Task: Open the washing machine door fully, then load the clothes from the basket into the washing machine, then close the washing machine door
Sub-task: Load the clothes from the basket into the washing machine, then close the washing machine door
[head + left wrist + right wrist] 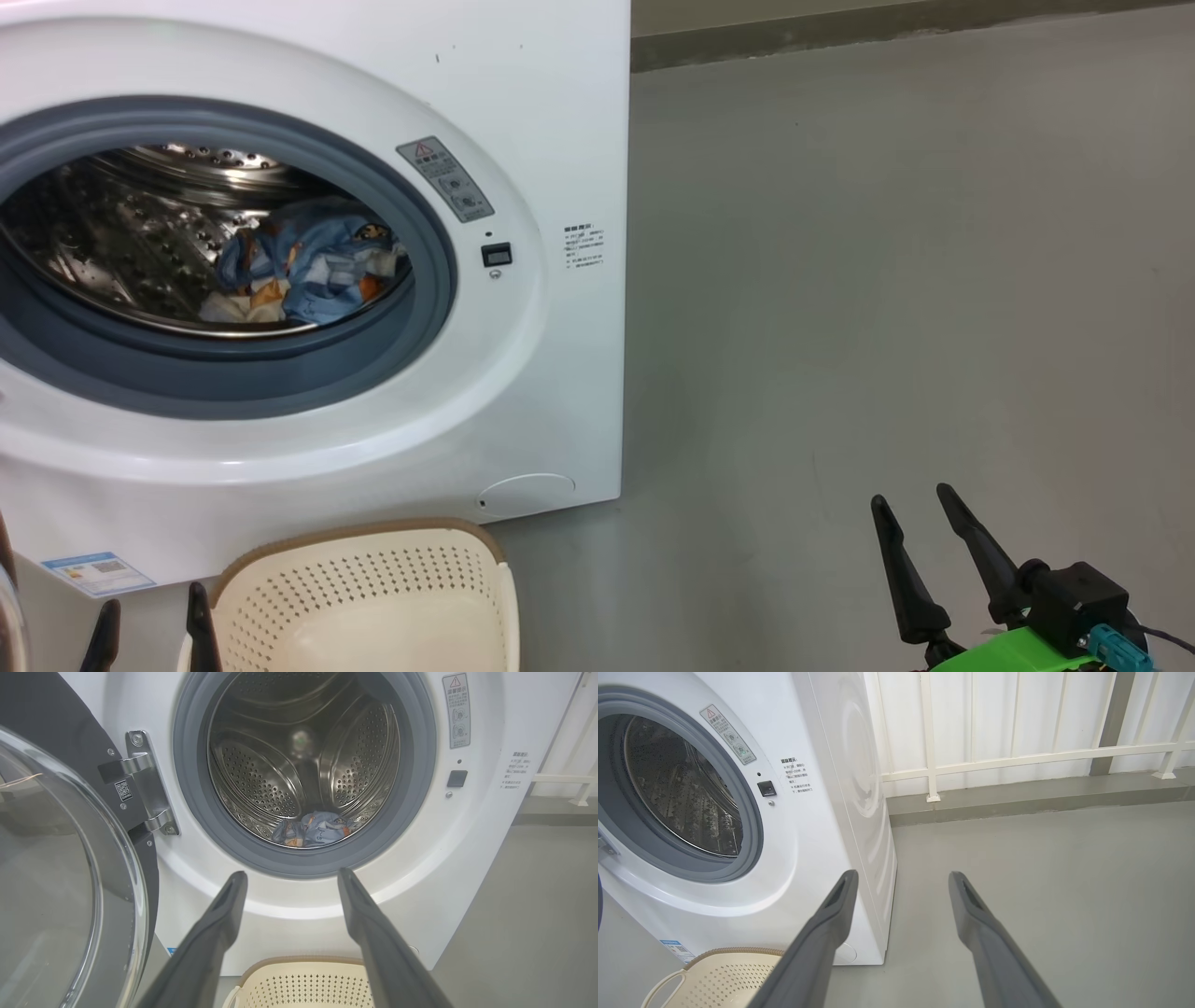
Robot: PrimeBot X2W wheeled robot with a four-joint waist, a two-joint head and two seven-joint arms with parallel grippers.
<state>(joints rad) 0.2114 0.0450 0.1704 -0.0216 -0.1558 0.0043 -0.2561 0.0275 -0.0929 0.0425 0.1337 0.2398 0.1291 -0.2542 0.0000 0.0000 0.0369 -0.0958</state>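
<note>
The washing machine [481,826] holds the clothes [313,828] beyond the spread left fingers [210,938]; the basket [303,984] lies bare between them. Warning-triangle sticker [456,709] above-right, writing illegible. Right fingers [822,933] spread, empty.

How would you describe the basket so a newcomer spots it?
Find the big white washing machine. On the floor before it stands the basket: cream plastic with perforated walls and a brown rim, unlike the white and grey around it.

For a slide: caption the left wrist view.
Open left gripper faces the washing machine, clothes in its drum, door open, basket below.
</note>
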